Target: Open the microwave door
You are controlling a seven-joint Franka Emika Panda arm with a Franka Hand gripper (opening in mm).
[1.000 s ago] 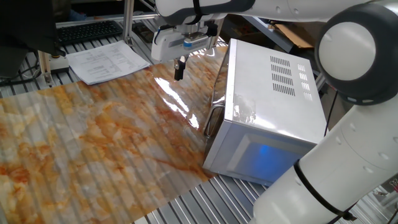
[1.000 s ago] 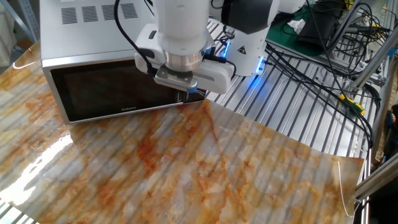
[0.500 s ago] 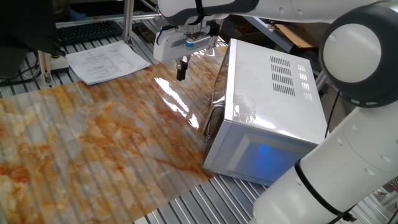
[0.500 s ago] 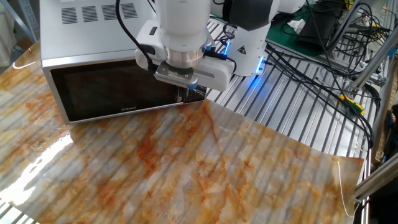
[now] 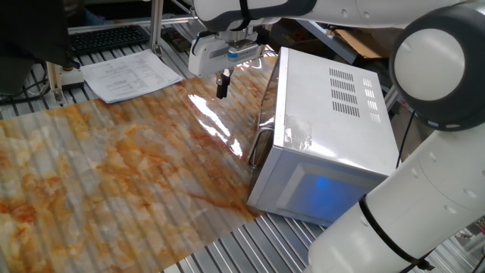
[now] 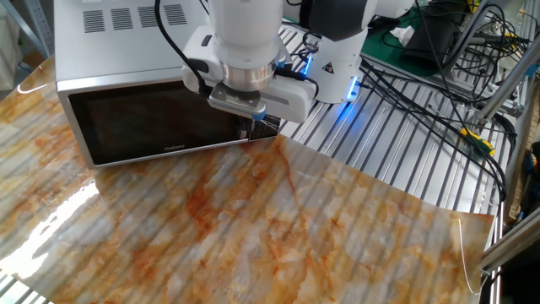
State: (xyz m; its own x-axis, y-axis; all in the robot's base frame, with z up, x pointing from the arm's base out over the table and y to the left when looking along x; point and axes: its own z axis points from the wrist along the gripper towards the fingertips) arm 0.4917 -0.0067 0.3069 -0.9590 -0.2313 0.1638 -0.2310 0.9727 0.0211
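The white microwave (image 5: pixel 333 114) stands at the right of the marbled table, with vent slots on top and a blue glow on its near side (image 5: pixel 322 189). The microwave door (image 5: pixel 267 106) is the shiny front facing left; it is closed, and its curved silver handle (image 5: pixel 260 145) is at the near end. In the other fixed view the door (image 6: pixel 143 122) shows as a dark panel. My gripper (image 5: pixel 222 85) hangs in front of the door's far end, away from the handle, well above the table. Its fingers look pressed together and empty. It also shows in the other fixed view (image 6: pixel 251 129).
The marbled sheet (image 5: pixel 114 167) covers the table. Papers (image 5: pixel 129 74) and a keyboard (image 5: pixel 106 36) lie at the far left edge. My arm's base with a blue light (image 6: pixel 337 63) and many cables (image 6: pixel 439 59) sit on the slatted frame beside the microwave.
My gripper has barely moved. The door has not moved.
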